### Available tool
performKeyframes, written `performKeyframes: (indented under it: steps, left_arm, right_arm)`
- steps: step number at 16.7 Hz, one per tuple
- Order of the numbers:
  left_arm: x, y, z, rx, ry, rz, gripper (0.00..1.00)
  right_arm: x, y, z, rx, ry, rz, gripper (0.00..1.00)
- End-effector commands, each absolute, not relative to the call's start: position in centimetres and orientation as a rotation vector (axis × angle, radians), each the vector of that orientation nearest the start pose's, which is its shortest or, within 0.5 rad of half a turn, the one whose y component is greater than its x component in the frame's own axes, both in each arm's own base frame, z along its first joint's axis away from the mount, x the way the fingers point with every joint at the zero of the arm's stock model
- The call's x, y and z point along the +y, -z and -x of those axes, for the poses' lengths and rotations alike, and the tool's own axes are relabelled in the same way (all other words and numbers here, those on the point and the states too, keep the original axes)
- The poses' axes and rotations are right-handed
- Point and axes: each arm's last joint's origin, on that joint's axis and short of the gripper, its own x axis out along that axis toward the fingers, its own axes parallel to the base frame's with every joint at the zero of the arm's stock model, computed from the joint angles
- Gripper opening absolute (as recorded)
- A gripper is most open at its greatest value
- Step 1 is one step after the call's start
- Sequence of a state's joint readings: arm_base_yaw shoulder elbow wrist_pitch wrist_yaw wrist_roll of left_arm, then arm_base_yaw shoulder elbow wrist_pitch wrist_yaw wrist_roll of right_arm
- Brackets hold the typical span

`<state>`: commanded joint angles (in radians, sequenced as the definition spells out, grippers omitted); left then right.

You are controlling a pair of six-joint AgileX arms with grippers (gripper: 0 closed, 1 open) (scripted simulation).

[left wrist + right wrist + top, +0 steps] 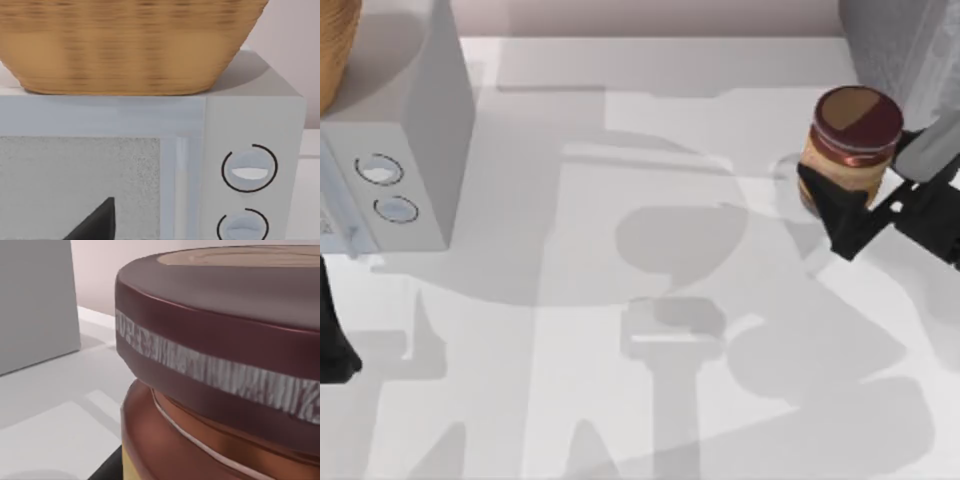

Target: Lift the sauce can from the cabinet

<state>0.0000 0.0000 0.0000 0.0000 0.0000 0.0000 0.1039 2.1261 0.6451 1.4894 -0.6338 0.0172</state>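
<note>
Top view, sauce can (pixel 852 145) upright at table's (pixel 620 400) right side, just beside cabinet (pixel 905 50), right gripper (pixel 845 205) clasping its lower body, left gripper (pixel 335 350) parked at left edge.

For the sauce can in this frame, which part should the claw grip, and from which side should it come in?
Grip the orange-tan body of the sauce can, below its wider maroon lid. The can stands upright, so its round wall suits fingers closing level from opposite sides, and the lid's overhang would likely check slipping. Come from the table's right, where the right claw already sits at the can; the cabinet blocks the far side. The left claw sits by the dial box.
</note>
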Motion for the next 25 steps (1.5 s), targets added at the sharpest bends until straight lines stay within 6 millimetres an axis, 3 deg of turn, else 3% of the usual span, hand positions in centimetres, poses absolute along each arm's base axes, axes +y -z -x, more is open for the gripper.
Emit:
performKeyframes:
  steps: [6, 15, 19, 25]
  left_arm:
    - [-0.1, -16.0, -10.6, 0.000, 0.000, 0.000, 1.00]
    - [-0.1, -16.0, -10.6, 0.000, 0.000, 0.000, 1.00]
    - [-0.1, -16.0, -10.6, 0.000, 0.000, 0.000, 1.00]
    - [-0.1, -16.0, -10.6, 0.000, 0.000, 0.000, 1.00]
  right_arm:
    - [5.5, -8.4, -33.5, 0.005, -0.758, -0.002, 0.00]
    - [9.5, -5.9, -37.5, 0.001, -0.764, -0.001, 0.00]
    - [9.7, -5.9, -37.7, 0.000, -0.763, 0.000, 0.00]
    - [9.7, -5.9, -37.7, 0.000, -0.763, 0.000, 0.45]
